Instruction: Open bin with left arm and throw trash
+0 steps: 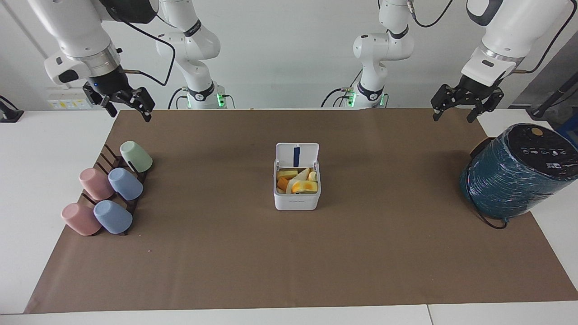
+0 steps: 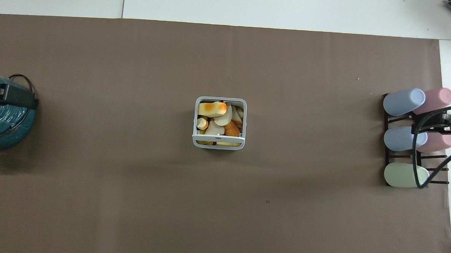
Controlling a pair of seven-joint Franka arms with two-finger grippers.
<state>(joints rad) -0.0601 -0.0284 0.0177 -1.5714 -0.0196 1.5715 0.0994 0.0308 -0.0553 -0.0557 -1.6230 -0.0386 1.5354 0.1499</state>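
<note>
With the bin (image 1: 297, 189) standing mid-mat, its lid (image 1: 297, 155) raised and the trash (image 1: 297, 180) already lying inside it, we judge both opening and throwing done, so the next move calls only for the arms to stay clear. We see the left gripper (image 1: 466, 104) empty with fingers spread, over the mat's edge near the teal cylinder (image 1: 519, 171), and the right gripper (image 1: 128, 100) likewise spread and empty, above the cups (image 1: 110, 192).

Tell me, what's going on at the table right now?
Left gripper open, empty, raised by the teal cylinder. Right gripper open, empty, above the cups. Bin lid up, trash inside. Nothing blocking.
</note>
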